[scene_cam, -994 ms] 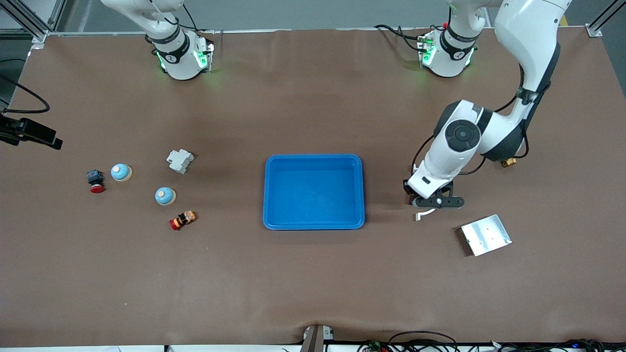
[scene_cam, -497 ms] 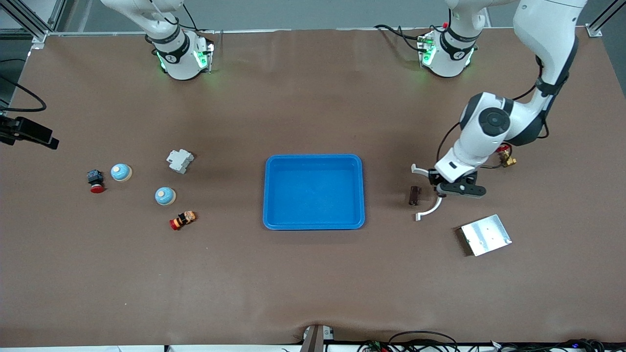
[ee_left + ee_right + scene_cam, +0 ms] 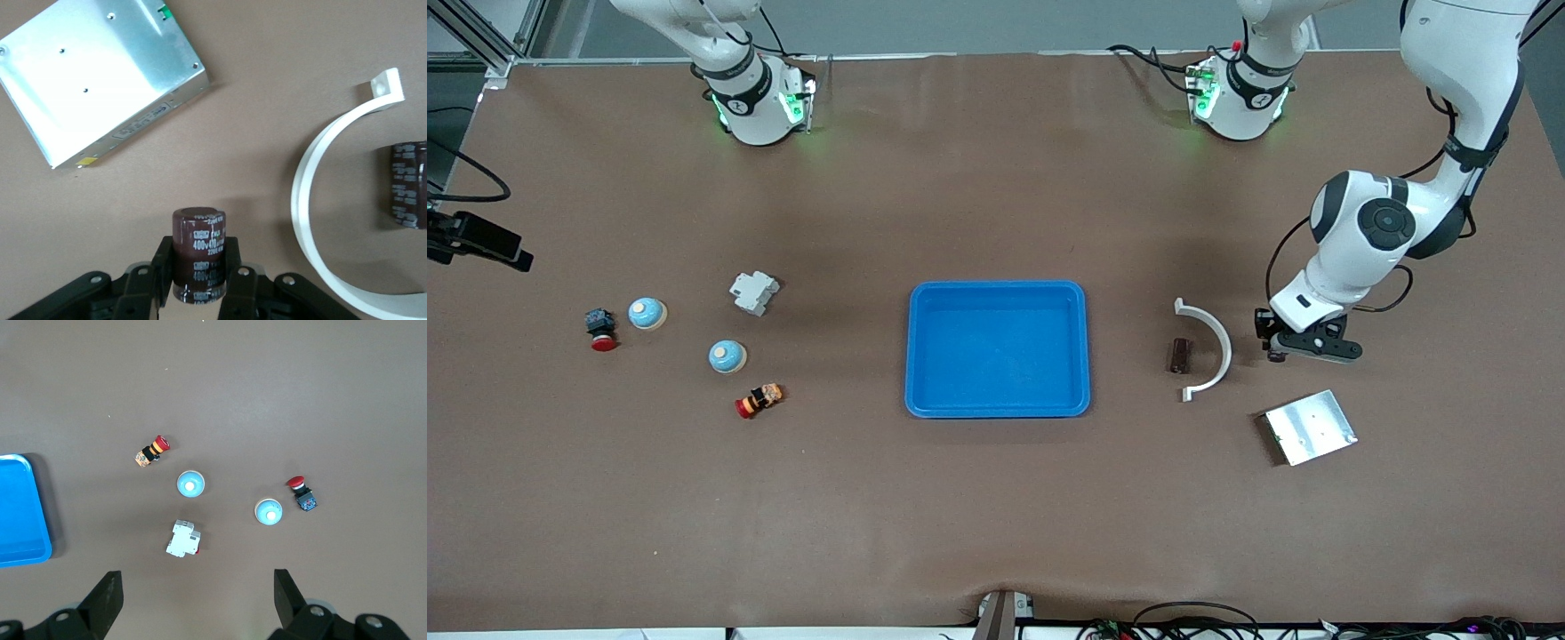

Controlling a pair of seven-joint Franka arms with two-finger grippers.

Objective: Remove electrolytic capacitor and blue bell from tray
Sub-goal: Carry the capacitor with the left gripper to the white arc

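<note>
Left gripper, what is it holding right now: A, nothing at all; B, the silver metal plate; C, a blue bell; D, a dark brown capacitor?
D: the left wrist view shows the left gripper with its jaws shut on an upright dark brown capacitor, above bare table near the silver metal plate.
</note>
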